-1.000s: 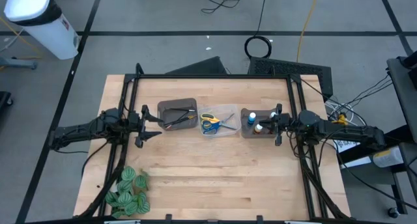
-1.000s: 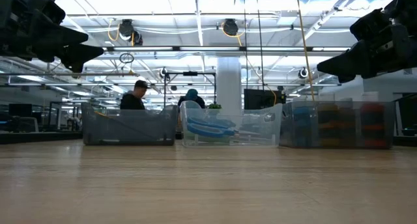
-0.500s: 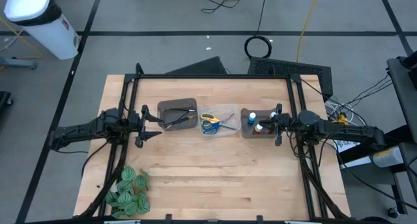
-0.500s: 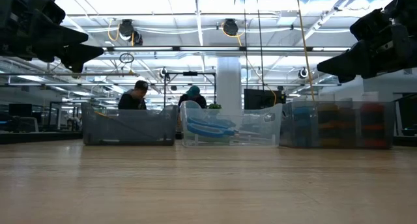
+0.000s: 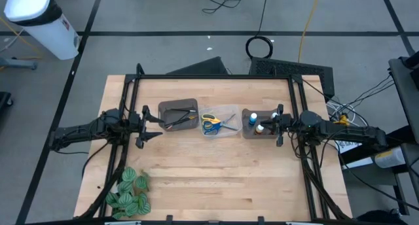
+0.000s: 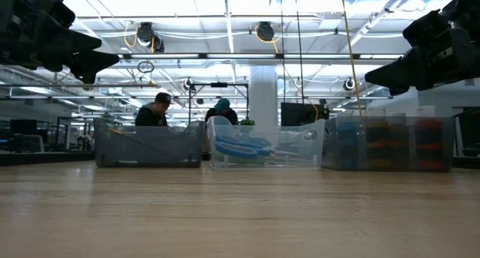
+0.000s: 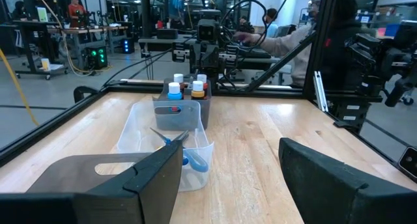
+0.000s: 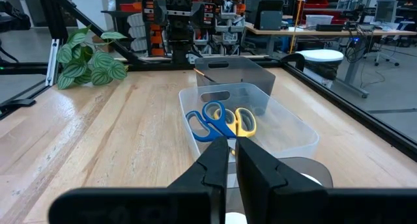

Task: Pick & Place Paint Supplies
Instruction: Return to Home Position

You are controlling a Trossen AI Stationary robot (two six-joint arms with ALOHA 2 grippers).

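Sorting looks done, as far as can be told. Three bins are lined up in a row across the middle of the high view, on the light wooden table [image 5: 216,176]. Thin dark paintbrushes [image 5: 183,118] are kept in the grey plastic bin [image 5: 163,107] at the left of the row. The scissors [image 5: 211,125] with blue and yellow handles are kept in the clear plastic bin [image 5: 228,111] in the middle. Small paint bottles [image 5: 260,127] with white caps are stood in the second grey bin [image 5: 246,115] at the right. Every paint thing that can be seen is inside a bin. Only the green striped leafy bunch [image 5: 129,191] is found on the bare wood, at the lower left, and it is not meant to be put away. Parking the arms seems to be all that is left.

Both arms are stretched out flat from the two sides of the table and pointed at each other, held up off the wood. The left gripper [image 5: 154,125] is held just beside the bin with the brushes. Its fingers are spread wide and nothing is held. The right gripper [image 5: 272,126] is held at the outer end of the bin with the bottles. Its fingers are pressed together and nothing is gripped.
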